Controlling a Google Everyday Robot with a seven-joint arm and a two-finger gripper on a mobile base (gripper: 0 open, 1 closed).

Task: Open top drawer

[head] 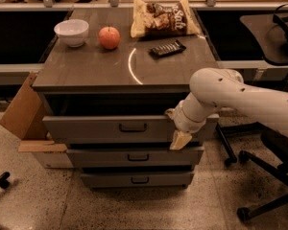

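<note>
Grey top drawer (86, 128) sits just under the tabletop (86, 71), front jutting slightly forward. At its front's right end: pincer (180, 139), open; how far, and whether it's closing, can't be told. Crinkled chip bag (165, 17) reads "Salt".

White arm with a tan pincer

A thick, smooth off-white arm (245, 97) comes in from the right edge, dotted with small dark screw holes; it narrows through a rounded, ringed wrist (188, 116) to the pale tan pincer (179, 140), just right of centre.
</note>
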